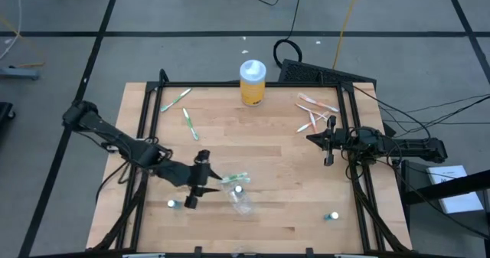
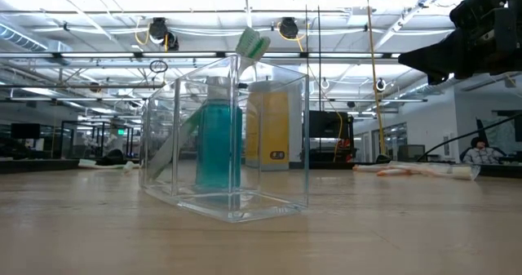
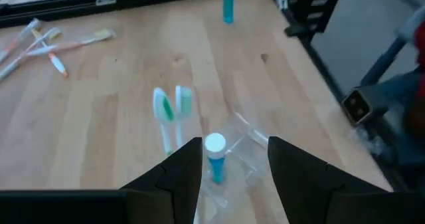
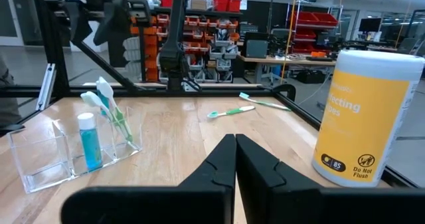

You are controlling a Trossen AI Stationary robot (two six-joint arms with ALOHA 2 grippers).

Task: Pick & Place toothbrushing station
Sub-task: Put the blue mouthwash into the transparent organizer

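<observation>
Wooden butcher-block surface (image 1: pixel 268 158) inside a black frame, standing on a grey floor crossed by dark lines, with shelving, red bins and ceiling lamps lying beyond.

Toothbrushing station (image 1: pixel 242 199): clear, colourless, compartmented container resting near the front edge, left of centre, holding two upright green-headed toothbrushes (image 3: pixel 171 108) and a teal tube (image 3: pixel 216 157) with a white cap.

Left hand (image 1: pixel 193 198): hovering just beside the station on its left, fingers (image 3: pixel 174 177) standing apart and holding nothing, the station showing directly ahead between them; judged the nearer arm by far, needing only a short forward and downward reach along the station's row of compartments.

Right hand (image 1: pixel 329 155): waiting well apart near the right edge, fingers (image 4: pixel 262 164) pressed together, empty.

Also lying about: yellow jar (image 1: pixel 253 82) with a white lid at the back, loose green toothbrushes (image 1: pixel 180 109) at back left, orange-and-white toothbrushes (image 1: pixel 315 112) at back right, another teal tube (image 1: pixel 332 216) at front right.
</observation>
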